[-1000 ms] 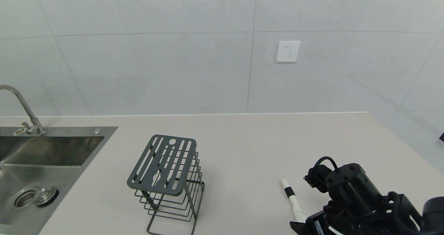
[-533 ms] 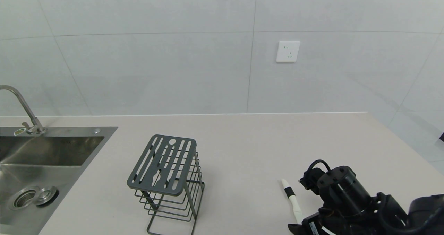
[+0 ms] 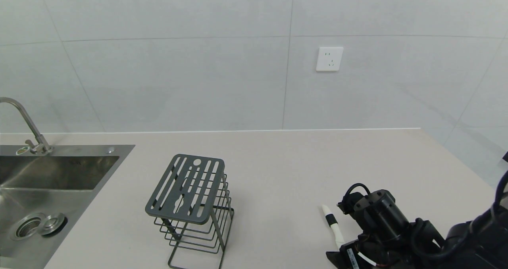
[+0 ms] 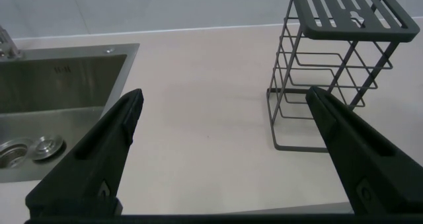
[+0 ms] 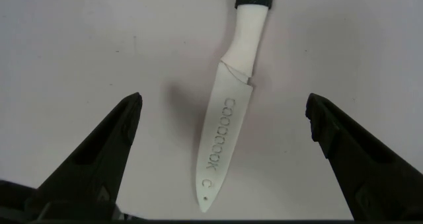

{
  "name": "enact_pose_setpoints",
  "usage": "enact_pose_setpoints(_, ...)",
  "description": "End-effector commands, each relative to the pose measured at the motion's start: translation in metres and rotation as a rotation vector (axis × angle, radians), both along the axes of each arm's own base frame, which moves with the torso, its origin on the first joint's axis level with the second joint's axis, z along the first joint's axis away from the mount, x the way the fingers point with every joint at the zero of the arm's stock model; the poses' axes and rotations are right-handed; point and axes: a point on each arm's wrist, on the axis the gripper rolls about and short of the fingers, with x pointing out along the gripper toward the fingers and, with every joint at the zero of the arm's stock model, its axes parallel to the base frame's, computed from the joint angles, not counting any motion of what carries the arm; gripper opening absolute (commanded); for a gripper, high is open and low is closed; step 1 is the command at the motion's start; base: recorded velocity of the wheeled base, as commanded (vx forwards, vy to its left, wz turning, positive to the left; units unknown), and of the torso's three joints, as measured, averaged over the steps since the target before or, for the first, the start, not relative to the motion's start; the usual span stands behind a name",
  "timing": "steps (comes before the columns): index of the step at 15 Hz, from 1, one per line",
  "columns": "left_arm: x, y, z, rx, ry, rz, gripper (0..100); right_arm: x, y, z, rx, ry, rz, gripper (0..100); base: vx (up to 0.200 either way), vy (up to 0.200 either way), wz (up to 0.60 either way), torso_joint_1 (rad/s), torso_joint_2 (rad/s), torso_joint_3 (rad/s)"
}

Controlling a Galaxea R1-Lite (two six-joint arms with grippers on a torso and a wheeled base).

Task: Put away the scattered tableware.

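Right wrist view: white-bladed knife w/ white handle & black band lies flat on pale beige desk, centred betw. right fingers, which are spread wide & clear of it. Left fingers also wide, over desk betw. steel sink & dark grey slotted-top wire rack.

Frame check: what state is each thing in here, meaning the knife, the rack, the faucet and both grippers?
knife: lying flat on the counter, not gripped
knife rack: upright, no knife in it yet
faucet: no water running
right gripper: open, fingers either side of the knife
left gripper: open, holding nothing
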Motion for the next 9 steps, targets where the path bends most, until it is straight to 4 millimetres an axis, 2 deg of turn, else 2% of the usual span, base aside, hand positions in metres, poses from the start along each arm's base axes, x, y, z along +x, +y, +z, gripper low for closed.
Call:
enact_pose_setpoints(1,0.0,0.0,0.0,0.0,0.001,0.0,100,0.001,0.0,-0.005,-0.012,0.016,-0.004,100,0.0,0.0,0.0,0.0,0.0,0.0)
enact_pose_setpoints(9,0.0,0.0,0.0,0.0,0.001,0.002,100,0.008,0.004,-0.018,-0.008,0.008,-0.003,100,0.0,0.0,0.0,0.0,0.0,0.0)
